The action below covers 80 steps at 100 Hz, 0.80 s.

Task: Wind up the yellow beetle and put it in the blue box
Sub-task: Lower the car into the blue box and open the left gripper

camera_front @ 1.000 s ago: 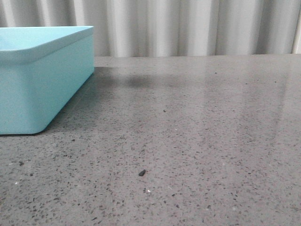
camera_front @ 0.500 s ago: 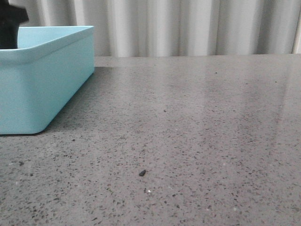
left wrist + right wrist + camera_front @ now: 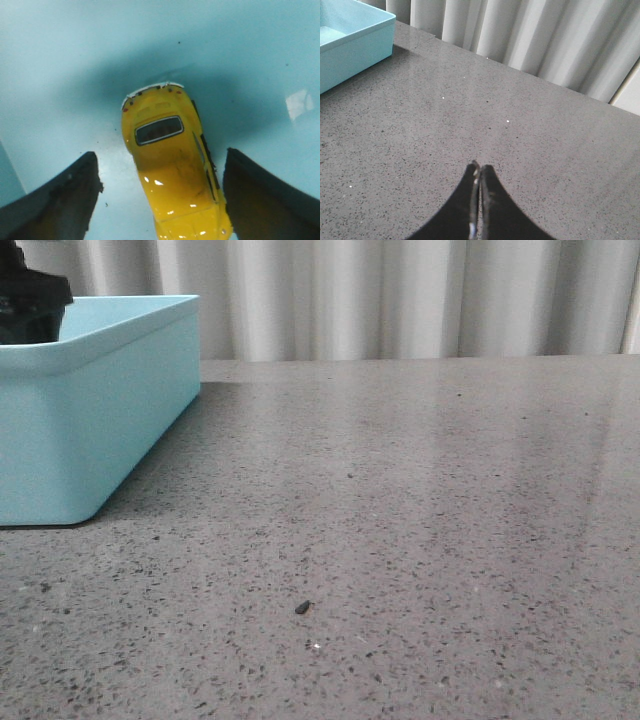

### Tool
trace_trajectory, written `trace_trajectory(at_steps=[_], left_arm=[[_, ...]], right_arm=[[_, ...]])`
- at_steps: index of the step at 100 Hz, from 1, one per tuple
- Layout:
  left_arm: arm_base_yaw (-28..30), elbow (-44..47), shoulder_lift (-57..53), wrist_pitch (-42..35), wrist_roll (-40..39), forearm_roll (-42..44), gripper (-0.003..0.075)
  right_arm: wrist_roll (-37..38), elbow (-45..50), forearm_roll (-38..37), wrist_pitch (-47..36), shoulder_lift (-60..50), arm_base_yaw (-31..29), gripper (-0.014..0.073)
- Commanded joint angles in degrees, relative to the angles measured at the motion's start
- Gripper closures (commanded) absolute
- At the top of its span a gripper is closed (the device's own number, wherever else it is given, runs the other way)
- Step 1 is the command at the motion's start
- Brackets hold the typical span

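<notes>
The yellow beetle (image 3: 172, 170) lies on the blue box (image 3: 100, 410) floor between the left gripper's (image 3: 160, 200) spread jaws, probably untouched. The right gripper (image 3: 479, 200), jaws together, hangs over the grey speckled table (image 3: 420, 540) before pale curtains (image 3: 400, 295).

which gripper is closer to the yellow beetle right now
Left. The left gripper is open astride the yellow beetle on the blue box floor. The right gripper is shut over bare table, outside the box.
</notes>
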Motion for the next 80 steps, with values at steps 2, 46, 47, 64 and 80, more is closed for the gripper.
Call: trace_trajectory(at_steps=[2, 46, 47, 64, 80], left_arm=[[0.2, -1.5, -6.7, -3.7, -2.5, -2.0, 0.0427], [-5.2, 14.0, -38.9, -18.4, 5.2, -16.9, 0.0570], [-5.5, 14.7, -40.4, -19.4, 5.4, -16.9, 0.0570], [-7.4, 34.7, -61.2, -33.2, 6.5, -14.8, 0.0571], [-7.4, 54.7, -81.4, -47.7, 6.5, -9.3, 0.0611]], right_arm=[[-0.7, -1.2, 0.1, -3.7, 0.6, 0.1, 0.0646], [-0.7, 6.9, -0.1, -10.2, -10.0, 0.1, 0.0646], [-0.7, 7.2, -0.1, -10.5, -10.6, 0.1, 0.0646], [-0.7, 11.8, -0.1, -12.9, -16.3, 0.1, 0.0646], [-0.7, 13.6, -0.2, -13.7, -17.2, 0.1, 0.0646]])
